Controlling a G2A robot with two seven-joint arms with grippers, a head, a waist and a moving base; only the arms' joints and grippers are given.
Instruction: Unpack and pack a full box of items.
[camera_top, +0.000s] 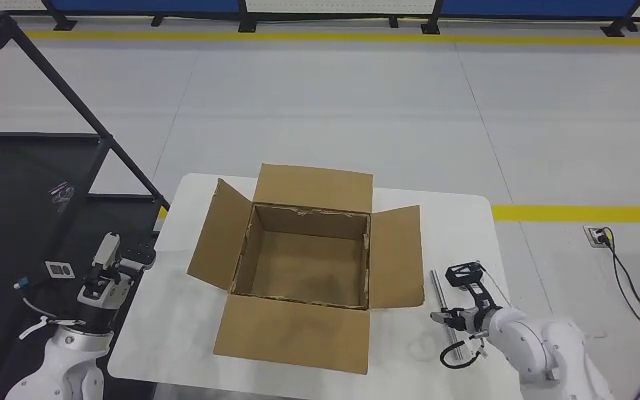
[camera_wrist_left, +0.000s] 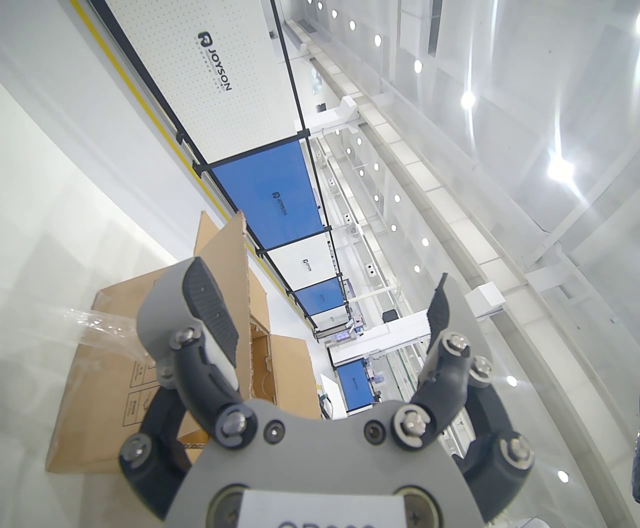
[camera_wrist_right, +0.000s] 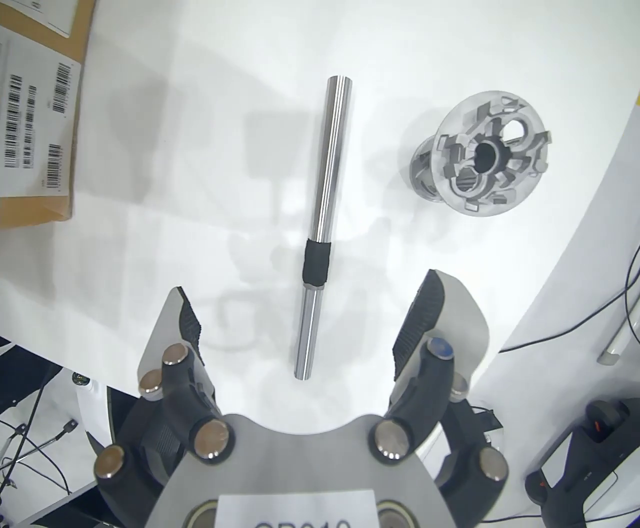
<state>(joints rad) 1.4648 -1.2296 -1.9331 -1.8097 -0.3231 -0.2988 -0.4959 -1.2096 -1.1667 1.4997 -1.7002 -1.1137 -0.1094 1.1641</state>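
Right gripper (camera_wrist_right: 307, 305): being held open over the white table (camera_top: 450, 230), with a metal rod (camera_wrist_right: 325, 200) and a grey spool-shaped part (camera_wrist_right: 482, 155) lying apart below it. Cardboard box (camera_top: 290, 345): sitting at centre of the top view, flaps spread. Left gripper (camera_wrist_left: 320, 287): being held open at lower left, beside the box.
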